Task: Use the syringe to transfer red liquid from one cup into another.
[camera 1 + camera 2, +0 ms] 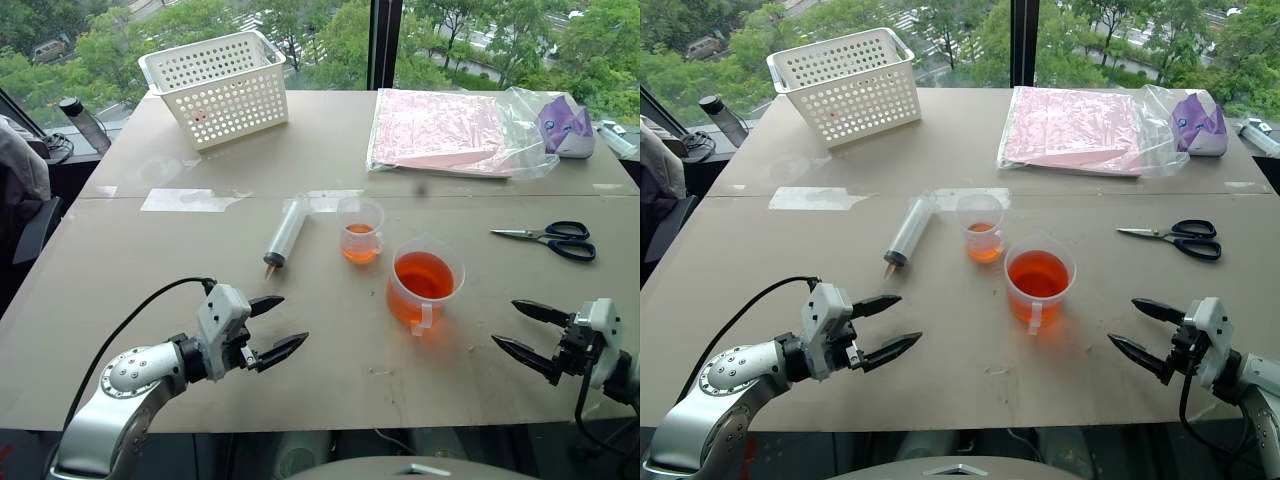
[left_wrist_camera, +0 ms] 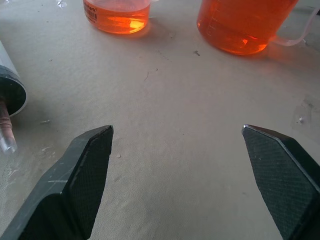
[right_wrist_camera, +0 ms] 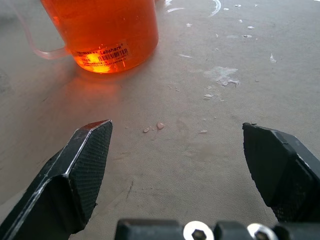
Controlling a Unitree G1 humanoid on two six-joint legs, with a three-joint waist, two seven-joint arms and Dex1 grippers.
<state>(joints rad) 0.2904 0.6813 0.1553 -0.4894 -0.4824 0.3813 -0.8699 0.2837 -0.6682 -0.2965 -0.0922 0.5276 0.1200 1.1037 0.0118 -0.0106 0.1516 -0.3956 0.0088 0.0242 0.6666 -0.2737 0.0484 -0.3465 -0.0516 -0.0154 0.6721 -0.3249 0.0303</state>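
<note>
Your worktop [image 1: 150, 300] is a broad beige surface set against a window onto green trees, and it carries everything, task things in the middle and clutter at the far edge. The white perforated basket [image 1: 222, 88] stands at the far left and the clear bag of pink sheets [image 1: 445, 132] at the far right, both well out of your working zone, so neither should get in your way. The beaker [image 1: 424, 285] with the spout sits near the centre, roughly half full of red liquid [image 1: 424, 277]; it seems placed there to be reachable by either arm. Both pincers hover near the front edge with nothing in them: the left pincer [image 1: 278, 327] is spread wide, and the right pincer [image 1: 520, 327] is spread wide too, looking like a ready pose with the task not yet begun. The syringe [image 1: 286, 233] lies flat, just to the left of the smaller cup [image 1: 360, 229], tip toward you, closer to your left arm. That cup already holds a little liquid. The scissors [image 1: 550, 238] lie to the right, apart.
</note>
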